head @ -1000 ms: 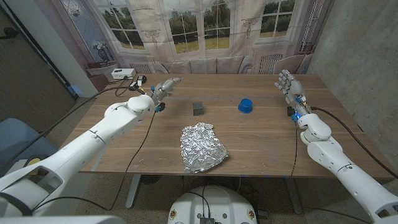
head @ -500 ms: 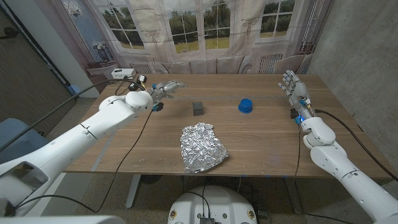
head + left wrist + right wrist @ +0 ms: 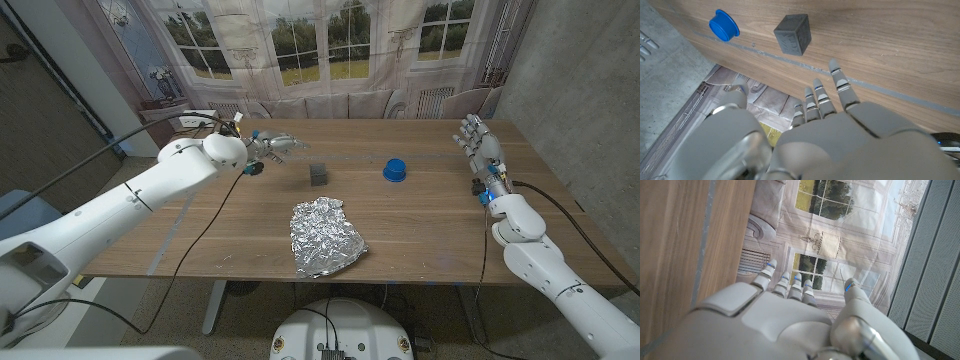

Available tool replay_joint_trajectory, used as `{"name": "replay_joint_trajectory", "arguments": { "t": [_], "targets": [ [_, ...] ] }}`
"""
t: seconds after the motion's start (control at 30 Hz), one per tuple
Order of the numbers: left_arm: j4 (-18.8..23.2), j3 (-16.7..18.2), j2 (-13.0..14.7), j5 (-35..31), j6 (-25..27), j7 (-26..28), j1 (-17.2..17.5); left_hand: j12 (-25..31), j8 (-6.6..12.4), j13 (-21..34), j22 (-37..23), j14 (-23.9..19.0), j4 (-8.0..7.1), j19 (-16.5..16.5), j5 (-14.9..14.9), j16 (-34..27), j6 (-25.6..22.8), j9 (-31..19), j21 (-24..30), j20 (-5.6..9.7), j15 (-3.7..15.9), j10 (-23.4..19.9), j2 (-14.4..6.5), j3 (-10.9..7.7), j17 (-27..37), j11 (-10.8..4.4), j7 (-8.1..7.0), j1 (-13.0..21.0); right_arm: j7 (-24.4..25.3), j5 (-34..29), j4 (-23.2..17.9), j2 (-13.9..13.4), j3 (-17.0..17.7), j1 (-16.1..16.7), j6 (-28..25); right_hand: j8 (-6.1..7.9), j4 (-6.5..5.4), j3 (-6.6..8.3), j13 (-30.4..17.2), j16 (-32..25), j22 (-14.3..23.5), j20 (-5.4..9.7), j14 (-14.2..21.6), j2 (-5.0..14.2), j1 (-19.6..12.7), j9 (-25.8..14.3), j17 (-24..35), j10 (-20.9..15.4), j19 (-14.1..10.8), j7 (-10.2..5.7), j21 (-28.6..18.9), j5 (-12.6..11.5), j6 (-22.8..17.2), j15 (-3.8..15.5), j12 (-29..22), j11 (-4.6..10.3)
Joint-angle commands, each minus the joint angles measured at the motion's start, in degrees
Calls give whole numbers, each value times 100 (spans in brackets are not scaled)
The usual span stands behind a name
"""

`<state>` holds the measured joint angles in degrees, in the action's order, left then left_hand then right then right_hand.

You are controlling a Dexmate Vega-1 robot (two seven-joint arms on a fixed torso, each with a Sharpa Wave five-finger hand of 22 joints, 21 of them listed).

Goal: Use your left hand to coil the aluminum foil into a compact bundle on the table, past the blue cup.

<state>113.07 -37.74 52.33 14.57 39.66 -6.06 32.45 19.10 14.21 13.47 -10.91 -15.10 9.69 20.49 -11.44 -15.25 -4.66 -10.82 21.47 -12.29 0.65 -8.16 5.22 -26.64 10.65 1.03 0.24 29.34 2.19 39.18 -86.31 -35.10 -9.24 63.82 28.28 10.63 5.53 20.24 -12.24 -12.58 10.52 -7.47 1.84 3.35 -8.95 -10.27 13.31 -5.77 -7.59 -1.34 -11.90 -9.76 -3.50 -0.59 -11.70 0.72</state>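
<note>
We see the aluminum foil lying crumpled on the table, nearer to us than the blue cup. Left hand spread, empty; right hand also spread.

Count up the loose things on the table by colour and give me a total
Silver: 1, the crumpled aluminum foil
Blue: 1, the blue cup
Dark grey: 1, the cube
White: 1, a small box at the table's far left corner
Black: 1, a device by the white box
Total: 5
</note>
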Motion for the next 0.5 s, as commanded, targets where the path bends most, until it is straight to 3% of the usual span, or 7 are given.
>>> {"name": "replay_joint_trajectory", "arguments": {
  "t": [0.03, 0.5],
  "targets": [
    [-79, -707, 61, -445, 296, -1355, -897, 12, 19, 18, -5, -64, -38, -194, -7, 18, -90, -13, -94, 11, 20, -94, -27, -16, 28, -6, -35, 157, 49, 1, -112, 42, 116, 249, 173, 51, -29, -18, 2, -20, 20, -13, 46, -7, 18, -20, -8, -49, -48, 28, -32, -35, -50, 5, -26, 22],
    [-606, -1425, -270, -1061, 225, -2637, -1791, 31, 123, 41, -17, -147, -33, -283, -70, 53, -628, -18, -194, 43, 46, -298, -21, 40, 36, -34, -46, 525, 143, -17, -179, 113, 213, 434, 295, 54, -41, -38, 13, -20, 19, -6, 66, 0, 49, -19, -27, -56, -60, 25, -36, -44, -70, 8, -20, 20]
  ]
}}
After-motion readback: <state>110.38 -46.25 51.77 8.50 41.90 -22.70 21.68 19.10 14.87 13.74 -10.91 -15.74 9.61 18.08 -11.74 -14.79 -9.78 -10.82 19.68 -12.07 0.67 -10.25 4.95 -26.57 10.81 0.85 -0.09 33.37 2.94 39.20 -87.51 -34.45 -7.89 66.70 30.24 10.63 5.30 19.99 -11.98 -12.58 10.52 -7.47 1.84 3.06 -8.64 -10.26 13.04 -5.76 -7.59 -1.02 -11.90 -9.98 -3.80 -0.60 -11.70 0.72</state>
